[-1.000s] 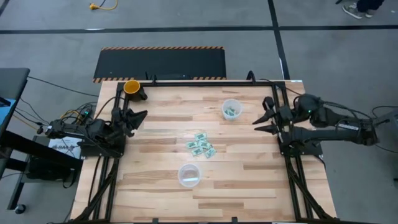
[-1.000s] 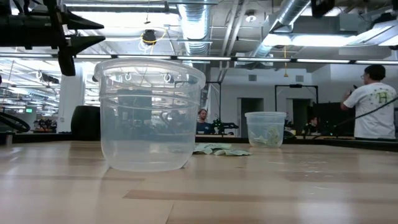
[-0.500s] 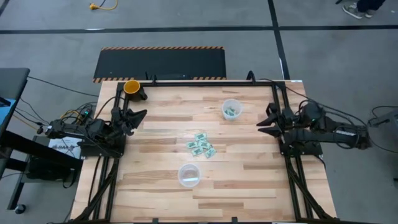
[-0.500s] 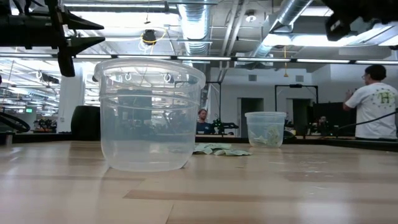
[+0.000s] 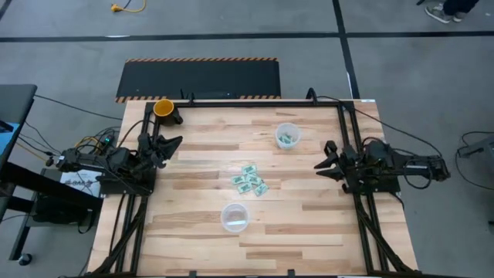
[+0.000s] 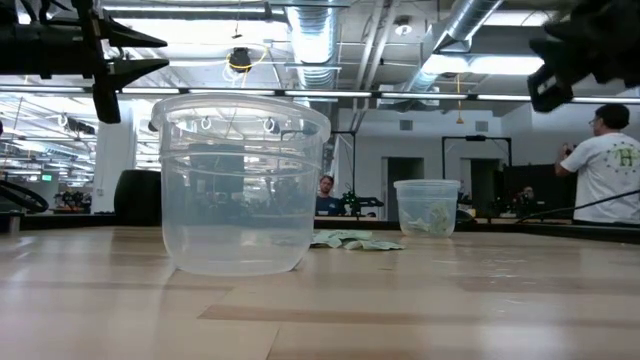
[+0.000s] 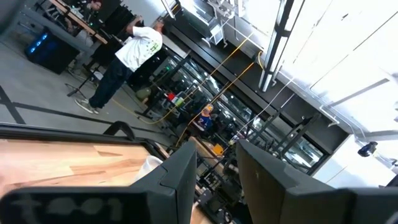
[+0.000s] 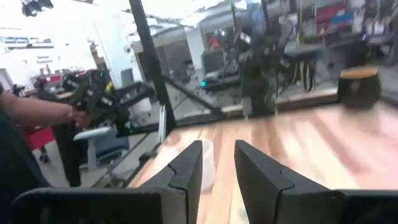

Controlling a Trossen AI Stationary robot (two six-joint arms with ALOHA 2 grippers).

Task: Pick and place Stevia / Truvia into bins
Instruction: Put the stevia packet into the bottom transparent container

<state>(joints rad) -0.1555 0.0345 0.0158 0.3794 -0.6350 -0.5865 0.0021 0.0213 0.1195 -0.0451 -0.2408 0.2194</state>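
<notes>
Several green-and-white Stevia packets (image 5: 248, 181) lie flat in a loose pile at the middle of the table, seen low as a flat heap of packets (image 6: 350, 241). The far clear cup (image 5: 287, 136) holds a few packets; it is also in the low view (image 6: 428, 207). The near clear cup (image 5: 235, 217), large in the low view (image 6: 240, 185), looks empty. My left gripper (image 5: 171, 147) hovers open by the table's left edge. My right gripper (image 5: 323, 157) hovers open by the right edge, right of the pile; its fingers point toward the table's left and hold nothing (image 8: 217, 168).
An orange-yellow cup (image 5: 164, 108) stands at the far left corner. Bare wood lies between the pile and both arms (image 5: 201, 177). Black frame rails run along the table's left and right edges. People stand in the room beyond the table (image 6: 605, 165).
My right arm has drawn back and folded in at the table's right edge, and its gripper has come down and a little toward the near edge. In the low view it has dropped into sight at the top right. Packets, cups and left arm have stayed put.
</notes>
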